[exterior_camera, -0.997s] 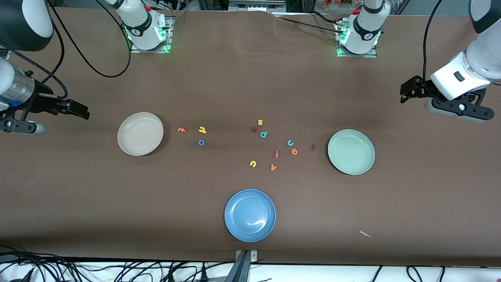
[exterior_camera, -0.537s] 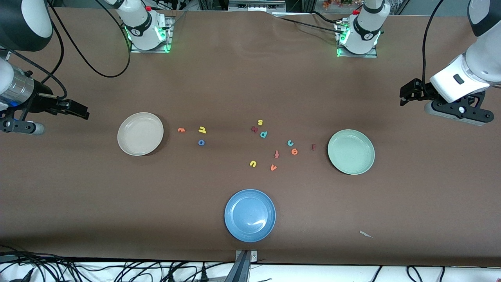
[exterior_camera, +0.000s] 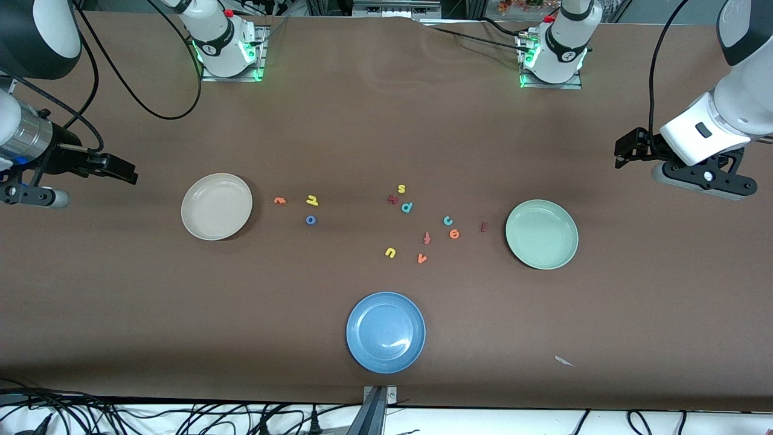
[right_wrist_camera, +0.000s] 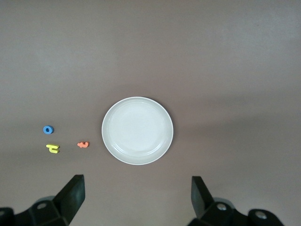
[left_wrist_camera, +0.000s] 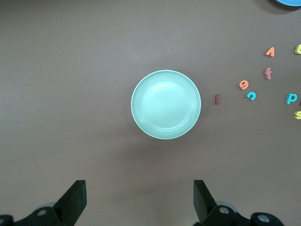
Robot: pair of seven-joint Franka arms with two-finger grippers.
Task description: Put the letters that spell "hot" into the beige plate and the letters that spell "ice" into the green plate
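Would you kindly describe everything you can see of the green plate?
The green plate is round, shallow and pale mint, smooth with a raised rim, looking like plastic. It sits flat and empty on the brown table, toward the left arm's end. Nothing touches it; the dark red i lies just beside it, apart. The open left tool hangs above the table near it.

Robot lab: bolted arm bases (exterior_camera: 228, 45), trailing cables (exterior_camera: 181, 417) (brown-covered table (exterior_camera: 121, 302)).

Even overhead light, soft shadows, glare on blue plate (exterior_camera: 392, 343).
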